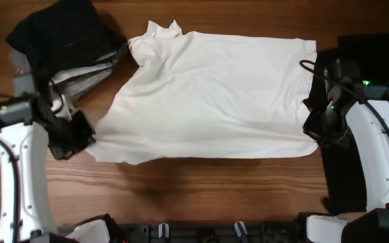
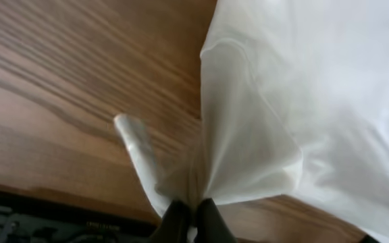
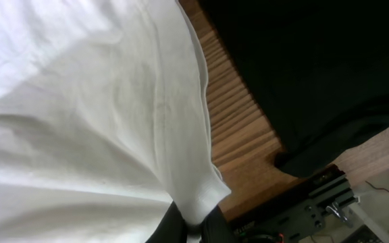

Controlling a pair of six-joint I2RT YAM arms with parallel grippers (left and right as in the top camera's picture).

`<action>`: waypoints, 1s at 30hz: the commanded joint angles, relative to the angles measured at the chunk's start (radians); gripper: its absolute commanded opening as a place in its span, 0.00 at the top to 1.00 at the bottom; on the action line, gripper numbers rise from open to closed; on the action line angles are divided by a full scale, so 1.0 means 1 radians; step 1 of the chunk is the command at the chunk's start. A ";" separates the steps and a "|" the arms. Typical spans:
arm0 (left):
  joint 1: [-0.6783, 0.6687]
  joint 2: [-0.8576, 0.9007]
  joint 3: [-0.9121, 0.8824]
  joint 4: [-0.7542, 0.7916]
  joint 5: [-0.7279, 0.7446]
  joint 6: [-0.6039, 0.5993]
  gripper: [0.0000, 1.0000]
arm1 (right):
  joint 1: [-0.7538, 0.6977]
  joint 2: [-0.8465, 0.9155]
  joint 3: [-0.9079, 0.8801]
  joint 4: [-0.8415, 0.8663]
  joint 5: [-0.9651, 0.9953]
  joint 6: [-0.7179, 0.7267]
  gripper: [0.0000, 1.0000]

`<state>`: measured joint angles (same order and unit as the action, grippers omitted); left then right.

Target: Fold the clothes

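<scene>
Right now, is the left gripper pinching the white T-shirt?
Yes, the left gripper is shut on a bunched corner of the white T-shirt.

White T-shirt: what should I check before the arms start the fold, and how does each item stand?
1. Grip of left claw on T-shirt corner: ok, shut.
2. Grip of right claw on opposite corner: ok, shut.
3. T-shirt flat: not ok, bunched near dark pile.
4. T-shirt clear of black shirt: ok, table shows between.
5. T-shirt clear of dark pile: not ok, they touch.
</scene>
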<state>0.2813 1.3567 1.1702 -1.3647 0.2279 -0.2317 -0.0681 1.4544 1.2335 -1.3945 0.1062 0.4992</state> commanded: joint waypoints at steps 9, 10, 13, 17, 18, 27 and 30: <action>-0.016 0.001 -0.092 0.241 0.010 0.011 0.36 | 0.001 -0.007 0.019 0.031 0.074 0.001 0.93; -0.034 0.005 -0.105 0.337 0.024 0.039 0.36 | 0.001 -0.007 0.019 0.039 0.069 0.000 0.93; -0.119 0.050 -0.146 0.582 0.052 0.129 0.36 | 0.001 -0.007 0.019 0.068 0.010 -0.003 0.92; -0.249 0.183 -0.153 0.788 0.051 0.272 0.28 | 0.001 -0.007 0.019 0.100 -0.055 -0.032 0.92; -0.275 0.224 -0.153 0.834 0.050 0.324 0.28 | 0.001 -0.007 0.019 0.099 -0.055 -0.033 0.92; -0.312 0.486 -0.153 1.291 -0.051 0.359 0.19 | 0.001 -0.007 0.019 0.100 -0.060 -0.055 0.92; -0.322 0.524 -0.153 1.365 -0.043 0.355 0.46 | 0.001 -0.007 0.019 0.098 -0.063 -0.055 0.92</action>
<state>-0.0292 1.8458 1.0199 -0.0406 0.2043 0.1112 -0.0681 1.4544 1.2335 -1.2964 0.0589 0.4633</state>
